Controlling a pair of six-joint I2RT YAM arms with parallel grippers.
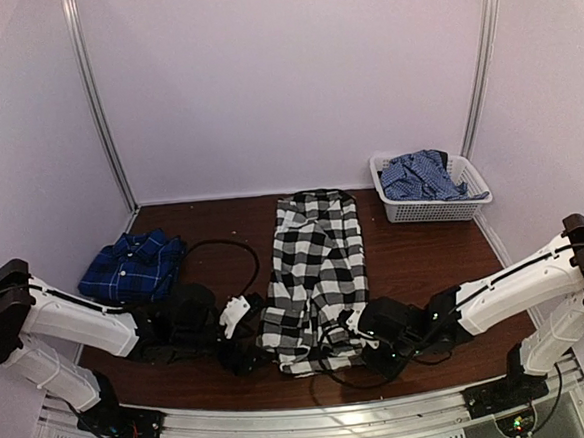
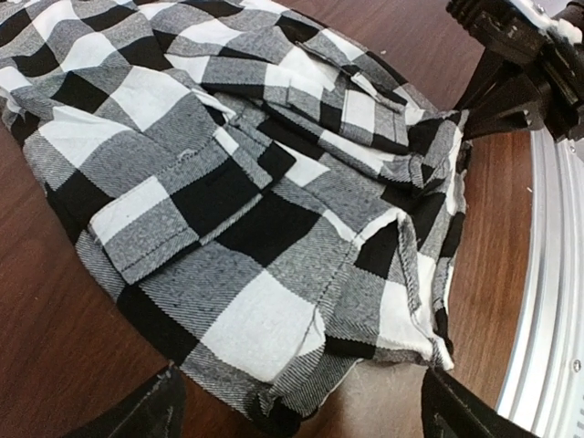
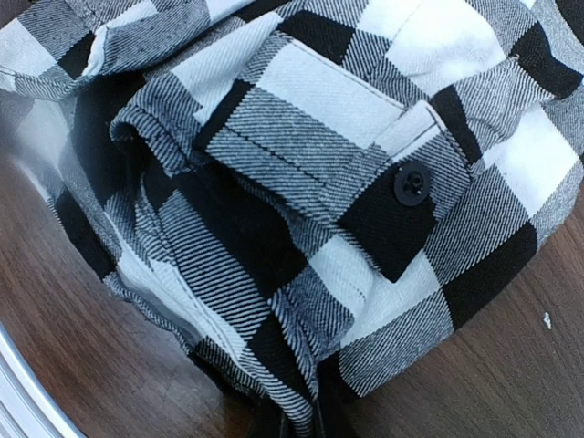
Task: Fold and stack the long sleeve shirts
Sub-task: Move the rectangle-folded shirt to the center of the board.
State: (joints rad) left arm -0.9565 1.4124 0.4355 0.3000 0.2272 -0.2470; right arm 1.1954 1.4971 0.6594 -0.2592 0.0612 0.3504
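At mid-table (image 1: 425, 260) the check shirt (image 1: 313, 268) lies as 1 long strip running near to far. Its sides and sleeves are turned in, so only the end-over-end fold seems left. Its near hem is rumpled and sits close to the table's near edge, between the 2 arms.

The right gripper (image 3: 297, 424) is at the hem's right corner, jaws close together with a pinch of cloth between them. The left gripper (image 1: 248, 332) sits low at the hem's left corner. Its jaws are wide apart with the hem in the gap, nothing clamped.

My guess is that both corners are wanted so the hem lifts level and folds toward the collar without skewing. That makes the left side's grip the next step.

Left of the strip, apart from it, the plaid shirt (image 1: 133, 267) sits folded, likely as the base of the stack. A basket (image 1: 432, 209) at far right holds blue cloth (image 1: 421, 177).
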